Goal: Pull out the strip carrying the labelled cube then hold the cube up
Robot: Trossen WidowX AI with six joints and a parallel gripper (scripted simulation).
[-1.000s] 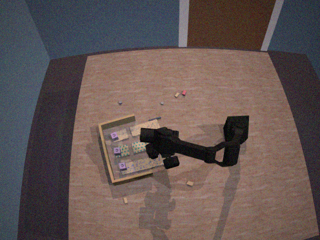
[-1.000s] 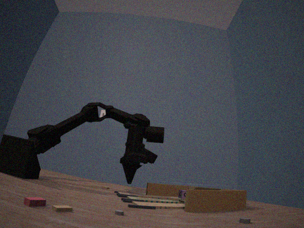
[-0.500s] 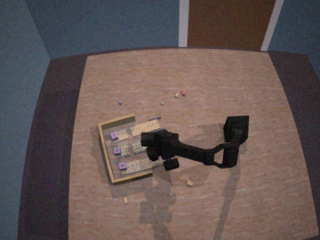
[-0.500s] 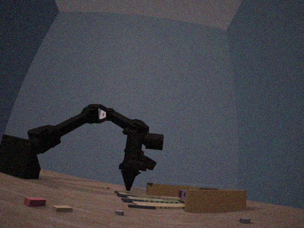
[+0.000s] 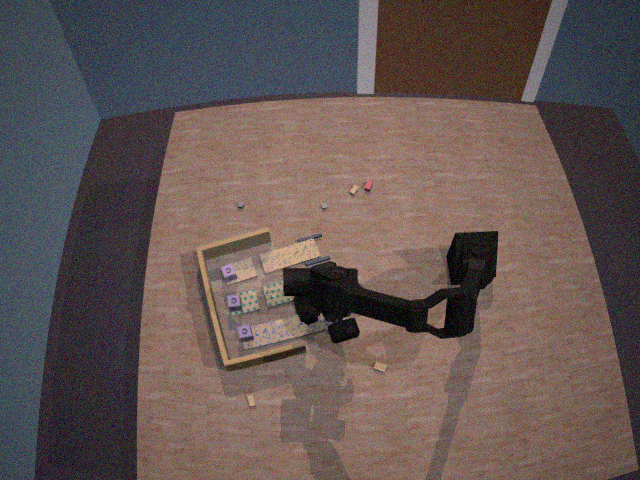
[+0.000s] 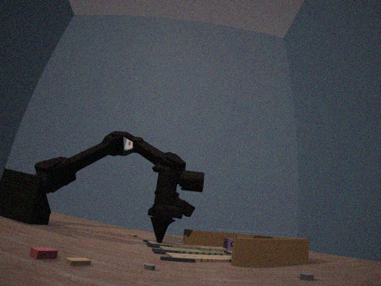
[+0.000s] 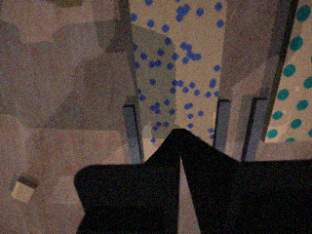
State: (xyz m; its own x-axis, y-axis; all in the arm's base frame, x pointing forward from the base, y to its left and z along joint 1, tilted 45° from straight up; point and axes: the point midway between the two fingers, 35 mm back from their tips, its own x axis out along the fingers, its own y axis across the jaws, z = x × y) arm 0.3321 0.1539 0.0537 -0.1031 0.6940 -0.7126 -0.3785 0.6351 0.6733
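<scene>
Blue-spotted strip (image 5: 279,333) (image 6: 196,246) (image 7: 195,73), in one piece from end to end as far as visible, with the labelled cube (image 5: 245,332) on its far end. Clock directions here as in the top view, twelve at the upper edge. Cube at the strip's nine o'clock end, inside a low wooden frame (image 5: 210,304) (image 6: 270,251) open towards three o'clock. Towards twelve o'clock from there, a green-spotted strip (image 5: 276,293) (image 6: 200,251) (image 7: 294,104), then a pale speckled strip (image 5: 292,254) (image 6: 200,255), each with a gap across it and a similar purple cube beyond the gap. Labels on all three cubes too small for reading apart; unbroken strip as the deciding clue.

End effector (image 5: 326,310) (image 6: 159,241) (image 7: 178,134) pointing down, closed, with nothing between the fingertips, low at the three o'clock end of the blue-spotted strip, between two dark side rails (image 7: 132,132) (image 7: 221,122). Contact with the strip impossible to confirm.

Progress: apparently at the start of the pull, with the right strip chosen, yet cube and strip end both deep in the frame. Left to do: probably press and drag towards three o'clock, clear of the neighbouring strips, then grip the cube and hold it up off the bench (image 5: 439,170) (image 6: 107,261) (image 7: 73,146).
</scene>
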